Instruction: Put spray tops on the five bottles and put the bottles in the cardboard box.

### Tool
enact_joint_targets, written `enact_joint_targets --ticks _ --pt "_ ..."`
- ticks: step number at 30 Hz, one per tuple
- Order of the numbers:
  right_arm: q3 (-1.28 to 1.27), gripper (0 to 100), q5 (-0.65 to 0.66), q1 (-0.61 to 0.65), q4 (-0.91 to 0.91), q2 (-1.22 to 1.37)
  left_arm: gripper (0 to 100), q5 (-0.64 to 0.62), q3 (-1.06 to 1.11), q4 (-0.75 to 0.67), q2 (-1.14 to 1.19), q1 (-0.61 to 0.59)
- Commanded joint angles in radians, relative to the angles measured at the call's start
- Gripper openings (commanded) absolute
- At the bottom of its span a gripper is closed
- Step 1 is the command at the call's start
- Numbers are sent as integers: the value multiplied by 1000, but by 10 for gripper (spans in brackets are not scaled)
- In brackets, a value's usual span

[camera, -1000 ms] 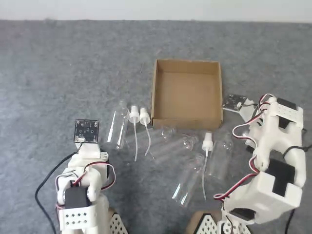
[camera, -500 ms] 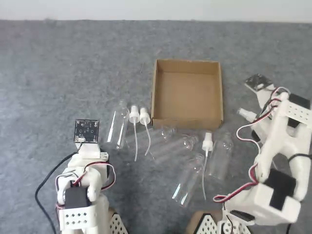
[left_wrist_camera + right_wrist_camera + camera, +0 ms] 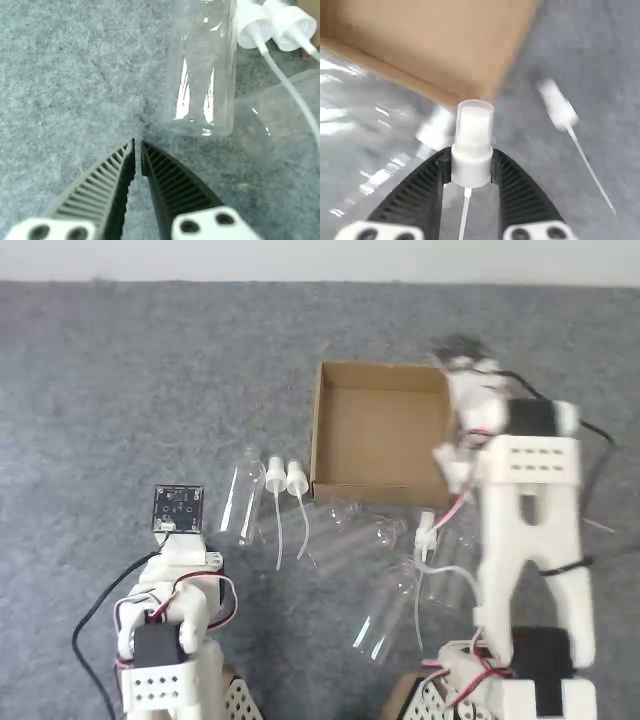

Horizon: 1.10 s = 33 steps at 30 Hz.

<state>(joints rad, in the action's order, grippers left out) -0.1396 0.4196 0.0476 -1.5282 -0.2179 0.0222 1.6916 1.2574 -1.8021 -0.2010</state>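
Your right pincer (image 3: pixel 469 157) is squeezed tight on a spray top (image 3: pixel 472 135). The white head sticks out past the tips, and the thin tube runs back between the jaws. The cardboard box (image 3: pixel 375 440) sits just beyond the tips, and I can see nothing in it. Another spray top (image 3: pixel 559 107) lies on the grey carpet (image 3: pixel 150 370) off to one side of this pincer. Blurry clear bottles (image 3: pixel 365 150) lie on the other side. Your left pincer (image 3: pixel 138 146) is closed with nothing in it, and its tips are low over the carpet. One bottle (image 3: pixel 205 75) lies on its side just ahead of those tips. Two spray tops (image 3: pixel 252 30) rest a little past it, beside its far end. I think you are at the very start: one top is picked up, and no bottle has a top yet. Next you need to bring the held top to a bottle's open neck and slide the tube in first. The bottles lie flat and look like they could roll, so open your left pincer and hold one steady.
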Motion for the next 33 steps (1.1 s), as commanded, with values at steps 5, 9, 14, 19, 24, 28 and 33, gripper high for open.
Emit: enact_joint_targets --ticks 5,9,14,19,24,28,33 --pt "284 17 -356 433 -10 76 12 -5 -7 5 -18 2" --pt "439 17 -463 526 18 271 12 -5 -7 5 -18 2" --pt "664 21 -552 572 8 486 12 -5 -7 5 -18 2" --pt "825 21 -591 628 -31 650 12 -5 -7 5 -18 2" --pt "967 21 -597 670 -85 783 12 -5 -7 5 -18 2" --pt "1019 21 -634 671 -81 880 12 -5 -7 5 -18 2" --pt "1051 117 -638 671 -99 941 12 -5 -7 5 -18 2"
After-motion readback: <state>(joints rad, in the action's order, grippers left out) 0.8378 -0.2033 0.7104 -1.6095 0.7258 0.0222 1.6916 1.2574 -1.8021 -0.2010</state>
